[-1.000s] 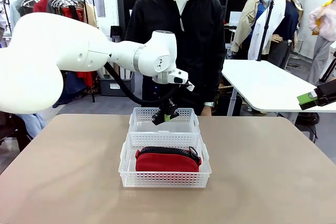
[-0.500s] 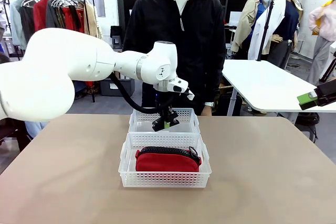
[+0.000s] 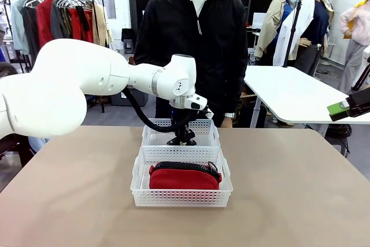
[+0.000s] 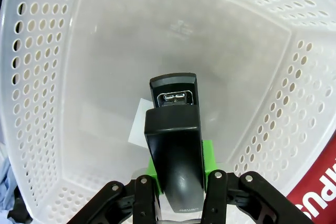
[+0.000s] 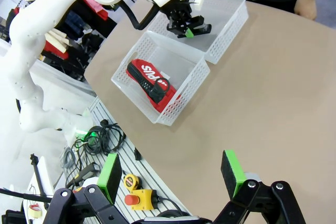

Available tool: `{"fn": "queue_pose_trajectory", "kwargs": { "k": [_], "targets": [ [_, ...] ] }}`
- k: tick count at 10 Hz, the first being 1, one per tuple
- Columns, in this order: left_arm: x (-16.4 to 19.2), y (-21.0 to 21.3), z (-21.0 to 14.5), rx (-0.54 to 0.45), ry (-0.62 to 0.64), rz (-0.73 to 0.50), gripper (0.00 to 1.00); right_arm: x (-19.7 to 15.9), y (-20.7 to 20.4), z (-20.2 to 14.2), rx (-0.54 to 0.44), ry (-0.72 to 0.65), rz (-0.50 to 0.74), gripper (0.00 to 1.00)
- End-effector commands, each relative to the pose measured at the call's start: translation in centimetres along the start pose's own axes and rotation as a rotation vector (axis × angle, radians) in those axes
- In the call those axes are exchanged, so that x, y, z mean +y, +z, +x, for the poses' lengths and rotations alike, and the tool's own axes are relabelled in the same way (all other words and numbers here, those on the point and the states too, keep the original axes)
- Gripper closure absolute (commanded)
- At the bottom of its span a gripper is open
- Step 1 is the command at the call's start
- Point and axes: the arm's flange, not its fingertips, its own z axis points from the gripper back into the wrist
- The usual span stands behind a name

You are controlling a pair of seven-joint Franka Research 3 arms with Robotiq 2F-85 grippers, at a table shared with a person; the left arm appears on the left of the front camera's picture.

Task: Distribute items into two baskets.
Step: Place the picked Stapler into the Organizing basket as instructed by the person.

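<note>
The small black stapler [image 4: 176,156] sits between the green pads of my left gripper [image 4: 178,184], which is shut on it low inside the far white basket [image 4: 79,66]. In the front view, my left gripper [image 3: 182,137] dips into that smaller far basket [image 3: 151,126], which is nearer the person. The red pouch [image 3: 184,177] with its black zipper lies in the larger near basket [image 3: 182,198]. My right gripper [image 5: 170,174] hangs open and empty high over the table's right side, and looks down on the pouch [image 5: 149,82] and both baskets.
A person in a black jacket stands at the far edge behind the baskets, one hand [image 5: 304,4] near the table. Bare tabletop [image 3: 289,189] spreads to both sides. Cables and an emergency-stop button [image 5: 137,199] lie below the table's edge.
My left gripper has come down with the stapler from above the far basket's rim to inside the basket. The right gripper, pouch and baskets have not moved.
</note>
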Motion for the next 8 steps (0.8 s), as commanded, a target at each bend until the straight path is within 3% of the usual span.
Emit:
{"fn": "queue_pose_trajectory", "kwargs": {
  "k": [1, 3, 4, 8],
  "targets": [
    [0.74, 0.67, 0.44, 0.024, -0.016, 0.019, 1.0, -0.05, -0.12, 0.25, -0.027, 0.015, 0.018, 0.0],
    [1.04, 0.57, 0.39, 0.029, -0.008, 0.003, 0.98, -0.05, -0.12, 0.25, -0.027, 0.015, 0.018, 0.0],
    [1.18, 0.58, 0.39, 0.032, -0.006, -0.001, 0.85, -0.05, -0.12, 0.25, -0.027, 0.015, 0.018, 0.0],
    [1.19, 0.68, 0.4, 0.032, -0.012, -0.004, 0.07, -0.05, -0.12, 0.25, -0.027, 0.015, 0.018, 0.0]
  ]
}}
